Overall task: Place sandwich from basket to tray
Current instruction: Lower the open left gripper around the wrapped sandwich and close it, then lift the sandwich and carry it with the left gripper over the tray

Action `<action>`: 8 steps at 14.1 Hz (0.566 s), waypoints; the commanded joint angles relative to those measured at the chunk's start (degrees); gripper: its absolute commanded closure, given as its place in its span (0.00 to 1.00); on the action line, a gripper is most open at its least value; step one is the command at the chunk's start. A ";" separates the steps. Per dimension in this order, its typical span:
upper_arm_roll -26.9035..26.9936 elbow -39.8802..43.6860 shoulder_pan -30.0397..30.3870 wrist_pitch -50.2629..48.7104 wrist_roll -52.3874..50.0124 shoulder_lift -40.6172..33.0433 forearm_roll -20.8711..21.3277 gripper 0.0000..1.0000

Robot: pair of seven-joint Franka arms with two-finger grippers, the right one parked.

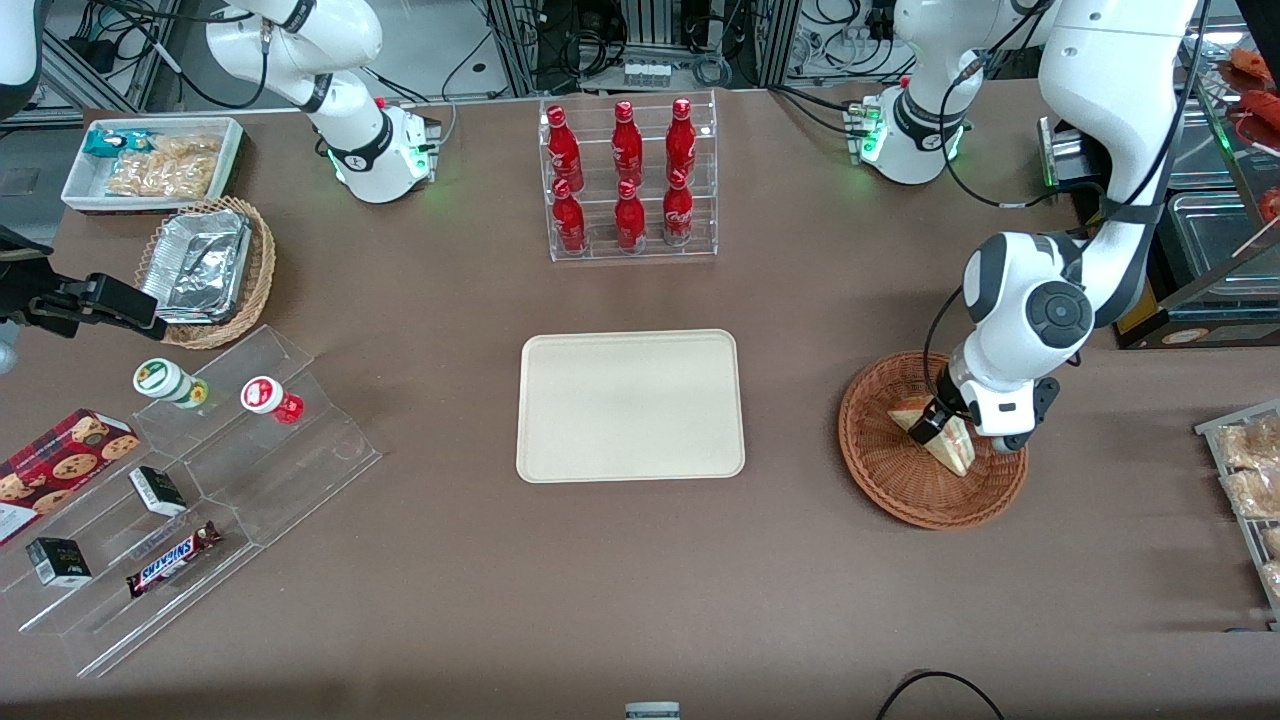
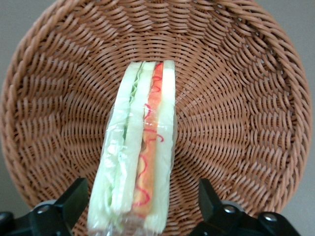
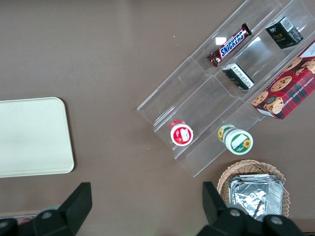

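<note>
While I hang low over the basket, this is how things stand.

Gripper: my gripper point(image 1: 942, 424) is still above the basket point(image 1: 905, 490), some way over the sandwich point(image 1: 952, 447), toward the working arm's end of the table.
Jaws: apart; in the wrist view one dark finger point(image 2: 74, 201) stands on each side of the wedge with wicker showing between each finger and the wrap, so I am touching nothing.
Sandwich: it lies on the basket's woven floor point(image 2: 236, 108), a pale wedge in clear wrap point(image 2: 140, 162), its cut edge turned up toward my camera.
Filling: a green leafy band runs along one side of that edge, an orange-red strip along the other, with white bread between and outside them.
Basket: round, reddish-brown, shallow; it sits on the brown table point(image 1: 640, 590) and holds only the sandwich.
Tray: the cream tray point(image 1: 631, 406) lies flat at the middle of the table, well apart from the basket and toward the parked arm's end from it; nothing rests on it.
Bottle rack: a clear rack of red bottles point(image 1: 628, 180) stands farther from the front camera than the tray.
Parked arm's end: a lighter wicker basket with foil containers point(image 1: 205, 270), a white bin of snack packets point(image 1: 155, 162), and a clear stepped stand point(image 1: 190, 500) with a Snickers bar point(image 1: 172, 558) and a cookie box point(image 1: 62, 460) beside it.
</note>
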 commanded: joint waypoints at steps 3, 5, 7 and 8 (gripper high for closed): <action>0.13 0.61 -0.11 0.90 -0.88 0.31 0.81 0.89; 0.22 0.70 -0.19 -0.06 -0.62 -1.35 0.90 0.90; 0.04 2.97 -0.28 -6.44 2.87 -3.19 0.90 0.92; -0.31 5.51 -0.46 -12.13 7.33 -3.99 0.81 0.93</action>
